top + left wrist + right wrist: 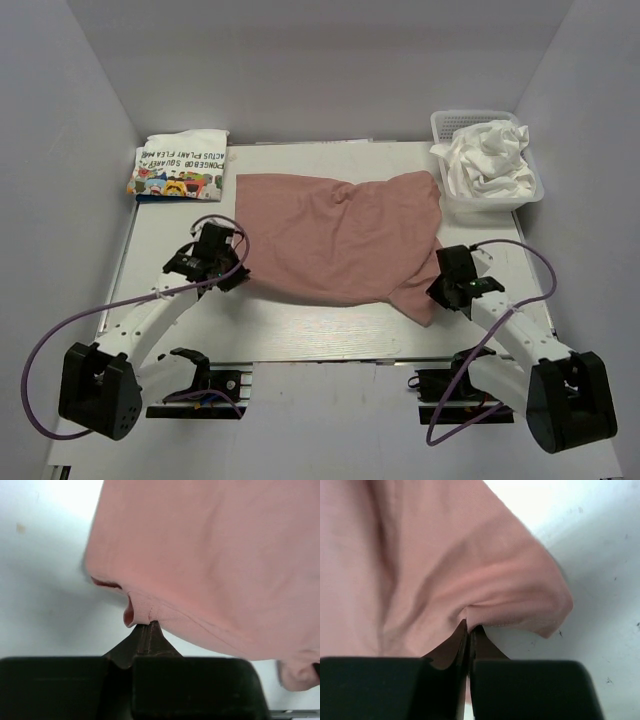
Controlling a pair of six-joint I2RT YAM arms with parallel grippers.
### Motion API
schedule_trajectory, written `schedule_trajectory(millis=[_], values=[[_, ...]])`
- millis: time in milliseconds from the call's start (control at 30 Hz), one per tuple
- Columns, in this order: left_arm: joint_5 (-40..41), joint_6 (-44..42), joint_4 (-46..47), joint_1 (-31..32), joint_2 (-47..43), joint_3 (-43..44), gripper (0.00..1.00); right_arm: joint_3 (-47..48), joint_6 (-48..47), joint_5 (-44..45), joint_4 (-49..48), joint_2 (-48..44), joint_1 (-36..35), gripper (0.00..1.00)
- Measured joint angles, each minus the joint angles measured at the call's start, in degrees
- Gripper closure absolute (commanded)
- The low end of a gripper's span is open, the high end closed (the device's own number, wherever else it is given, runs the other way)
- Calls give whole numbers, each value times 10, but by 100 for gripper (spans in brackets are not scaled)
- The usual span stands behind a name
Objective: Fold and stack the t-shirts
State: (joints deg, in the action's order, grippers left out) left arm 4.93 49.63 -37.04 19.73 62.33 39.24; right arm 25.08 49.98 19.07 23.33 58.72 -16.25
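Far left corner of the table [330,325]: printed white t-shirt [180,165], folded, print facing up, long axis left to right.

Left arm reached forward from its near-left base and bent inward. Left gripper [238,274] was raised above the table at the near-left edge of the pink t-shirt [340,235]. In the wrist view the left gripper [148,630] had its jaws pinched together on a small fold of the pink t-shirt [215,555] hem.

The pink t-shirt lay spread at table centre, rumpled, long axis left to right, with a flap trailing toward the near right.

Right arm mirrored the left, angled inward from the near-right base. Right gripper [436,294] sat at that near-right flap. Wrist view: right gripper [469,629] jaws closed tight, the pink t-shirt [420,555] edge nipped between the tips.

Far right: basket [488,202] holding crumpled white t-shirts [490,160].
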Motion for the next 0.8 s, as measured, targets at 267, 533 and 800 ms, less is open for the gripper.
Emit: schedule_trajectory(millis=[267, 533, 800], values=[[67, -45, -15, 0, 23, 256, 100, 224, -63, 47, 21, -110, -1, 100], [124, -90, -13, 1, -21, 468, 100, 583, -162, 67, 71, -80, -3, 100], [81, -151, -40, -3, -64, 692, 100, 904, -272, 25, 137, 10, -3, 100]])
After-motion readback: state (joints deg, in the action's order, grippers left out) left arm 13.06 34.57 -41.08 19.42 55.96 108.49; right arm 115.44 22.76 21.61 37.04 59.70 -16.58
